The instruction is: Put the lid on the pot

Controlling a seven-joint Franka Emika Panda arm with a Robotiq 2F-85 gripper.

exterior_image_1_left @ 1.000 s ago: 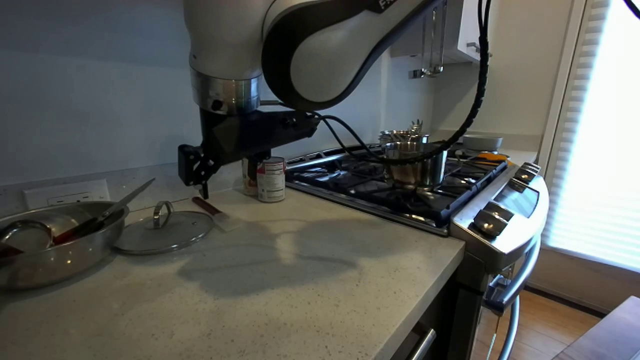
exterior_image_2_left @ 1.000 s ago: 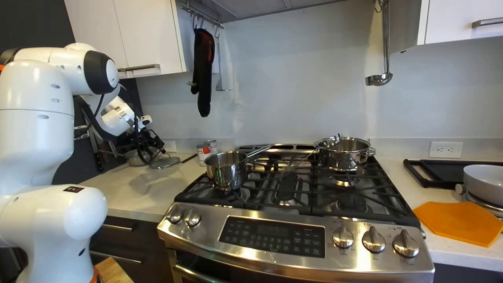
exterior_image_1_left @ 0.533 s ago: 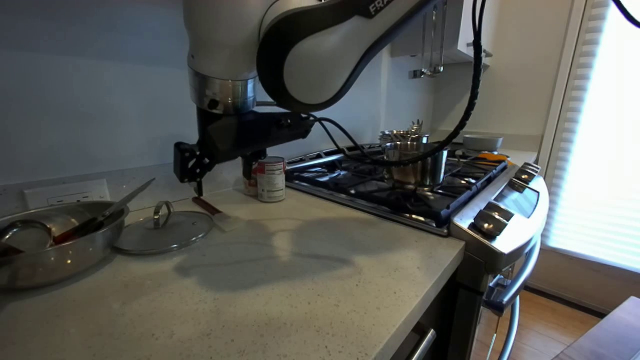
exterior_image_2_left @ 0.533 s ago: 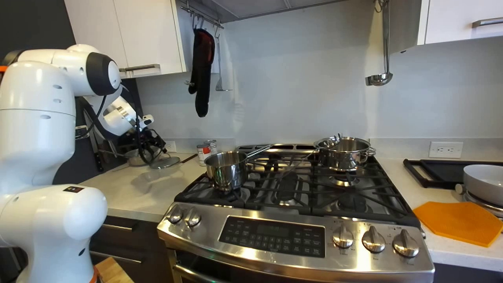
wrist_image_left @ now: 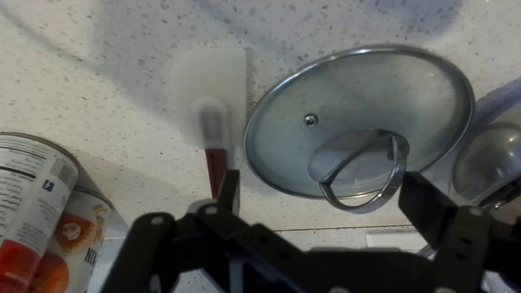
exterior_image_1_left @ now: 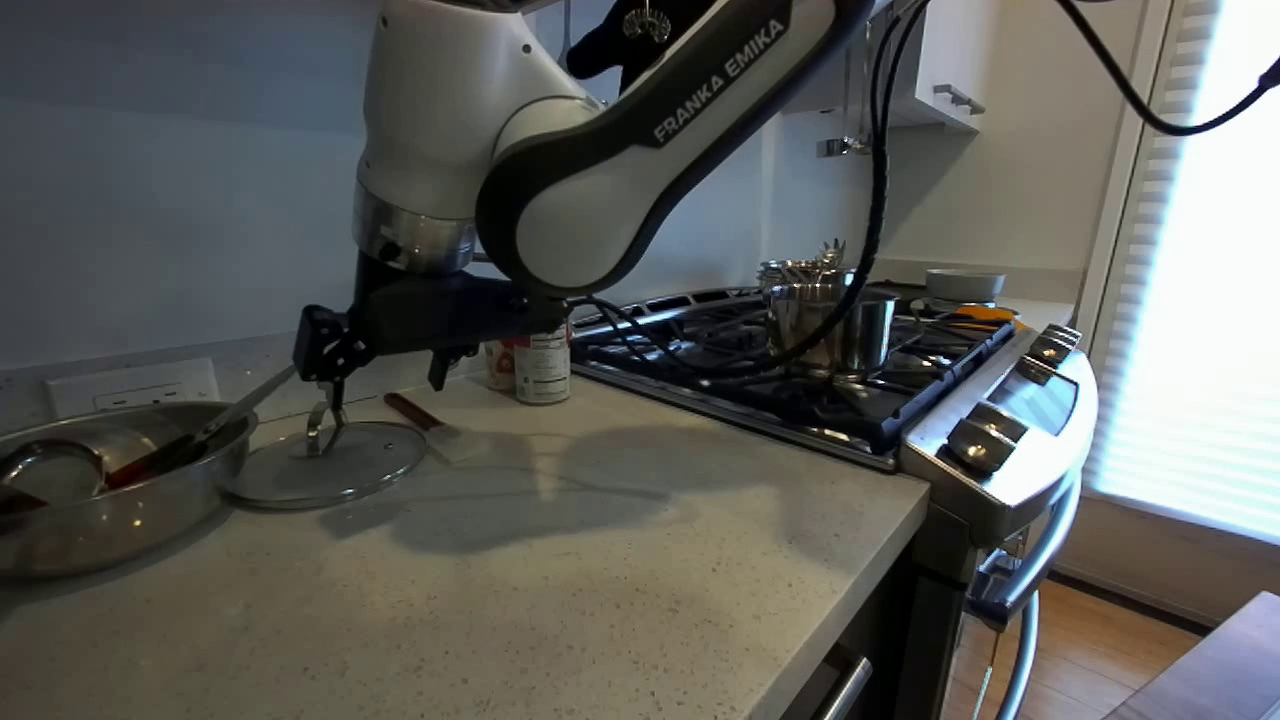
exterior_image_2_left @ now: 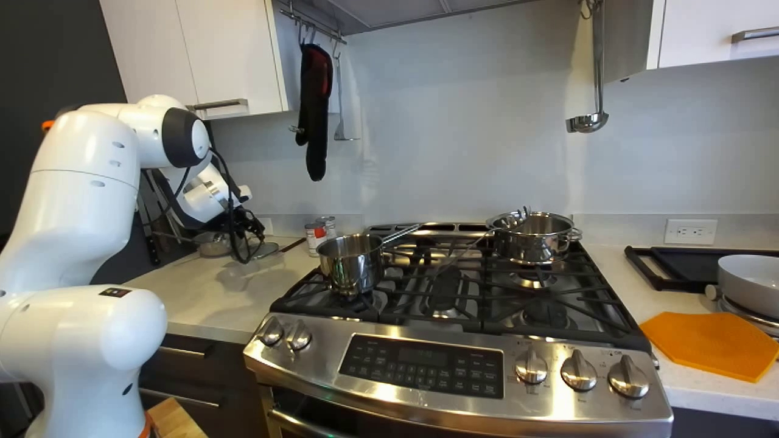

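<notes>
With the gripper (wrist_image_left: 321, 183) spread wide and empty, centre on the loop handle (wrist_image_left: 397, 171), nearer one finger (wrist_image_left: 423, 203), before closing and lifting the lid (wrist_image_left: 358, 101) straight off the counter (exterior_image_1_left: 600, 620), clear of the spatula (wrist_image_left: 213, 122) and steel bowl (exterior_image_1_left: 150, 520) just beside and the cans (wrist_image_left: 36, 191) beyond, towards the uncovered nearer pot (exterior_image_2_left: 350, 267) on the stove (exterior_image_2_left: 426, 413).

The glossy white robot arm (exterior_image_2_left: 79, 207) has smooth, tube-like curves dotted with small grey oval plugs (exterior_image_2_left: 97, 183). A broad black band (exterior_image_2_left: 176, 139) rings one joint beside a rounded white cap (exterior_image_2_left: 201, 139). I can read FRANKA EMIKA in pale capitals on a black strip (exterior_image_1_left: 720, 82). There's a shiny silver metal collar (exterior_image_1_left: 415, 230), a long black cable (exterior_image_1_left: 878, 175), a small dark rectangular label (exterior_image_2_left: 115, 292), a sliver of orange trim (exterior_image_2_left: 146, 424) low down, and a black, angular tool (wrist_image_left: 320, 177) with round grey screws (wrist_image_left: 211, 210).
</notes>
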